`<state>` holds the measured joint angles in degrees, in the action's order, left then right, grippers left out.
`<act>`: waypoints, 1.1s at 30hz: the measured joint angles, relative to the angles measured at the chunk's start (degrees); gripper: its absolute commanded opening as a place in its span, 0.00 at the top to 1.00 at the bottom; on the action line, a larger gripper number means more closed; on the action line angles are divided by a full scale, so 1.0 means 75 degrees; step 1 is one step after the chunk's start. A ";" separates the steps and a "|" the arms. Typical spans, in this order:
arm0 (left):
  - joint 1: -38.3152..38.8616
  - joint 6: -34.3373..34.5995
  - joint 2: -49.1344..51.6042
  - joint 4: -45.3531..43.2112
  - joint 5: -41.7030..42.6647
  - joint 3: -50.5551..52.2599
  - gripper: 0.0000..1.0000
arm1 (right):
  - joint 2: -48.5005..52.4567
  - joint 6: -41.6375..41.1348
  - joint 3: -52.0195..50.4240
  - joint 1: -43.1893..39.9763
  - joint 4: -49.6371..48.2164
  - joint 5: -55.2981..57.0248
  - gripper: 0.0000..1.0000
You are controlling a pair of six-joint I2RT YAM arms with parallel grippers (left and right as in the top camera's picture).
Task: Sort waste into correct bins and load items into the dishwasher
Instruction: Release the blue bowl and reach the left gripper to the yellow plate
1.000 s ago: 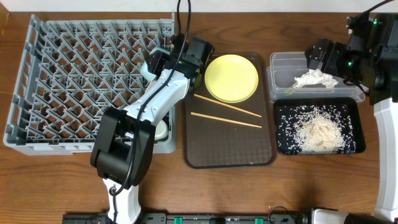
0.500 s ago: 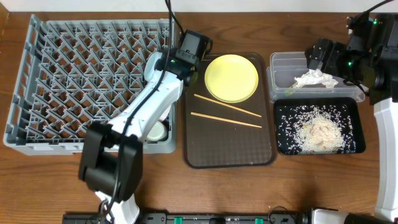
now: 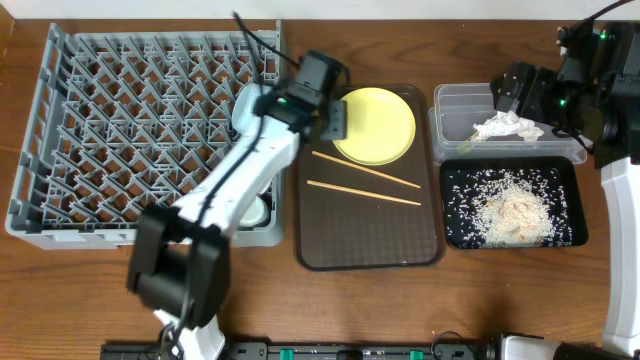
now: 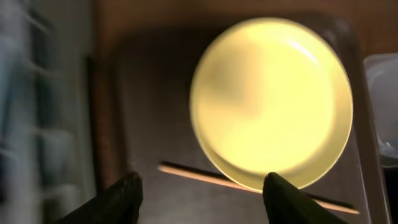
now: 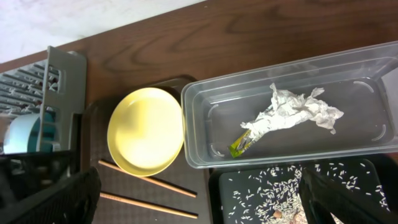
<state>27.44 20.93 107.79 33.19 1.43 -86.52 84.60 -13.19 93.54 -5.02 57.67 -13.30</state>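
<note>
Containers: the clear tub (image 5: 360,87), right of the brown serving tray (image 3: 370,240), is holding a crumpled white napkin (image 5: 292,112) and a green-yellow wrapper (image 5: 241,144), the two touching. The black tray (image 3: 570,175), also right of the serving tray, is carrying scattered rice scraps (image 3: 510,212), heaped near its middle. The dish rack (image 3: 130,110) is standing left of the serving tray.

Task items: the yellow plate (image 3: 375,125), round and glossy, is lying at the serving tray's far end. Two thin wooden chopsticks (image 3: 365,170) are lying across its middle, apart from each other.

Claws: the left claw (image 4: 202,186) is hovering over the plate's edge, fingers spread, holding nothing. The right claw (image 5: 199,186) is hanging wide apart and empty.

Obscured: a light blue bowl (image 5: 22,130) and a white vessel (image 3: 258,210) are sitting in the rack's edge beside the serving tray, both partly hidden by the left arm. The left wrist view is blurring the rack.
</note>
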 measured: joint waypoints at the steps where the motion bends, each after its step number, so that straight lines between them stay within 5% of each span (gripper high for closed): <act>1: 0.0079 0.0227 0.0166 -0.0006 0.0000 0.0000 0.37 | 0.0000 0.0000 0.0000 0.0000 0.0000 0.0000 0.01; 18: 0.0393 0.2404 0.1501 -0.0726 -0.0038 0.0000 0.45 | 0.0000 0.0000 0.0000 0.0000 0.0000 0.0000 0.01; 33: 0.0393 0.2804 0.1982 -0.1262 -0.0038 -0.0003 0.46 | 0.0000 0.0000 0.0000 0.0000 -0.0003 0.0000 0.01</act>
<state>30.39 41.95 122.65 23.73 1.15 -86.54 84.60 -13.19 93.54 -5.02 57.65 -13.30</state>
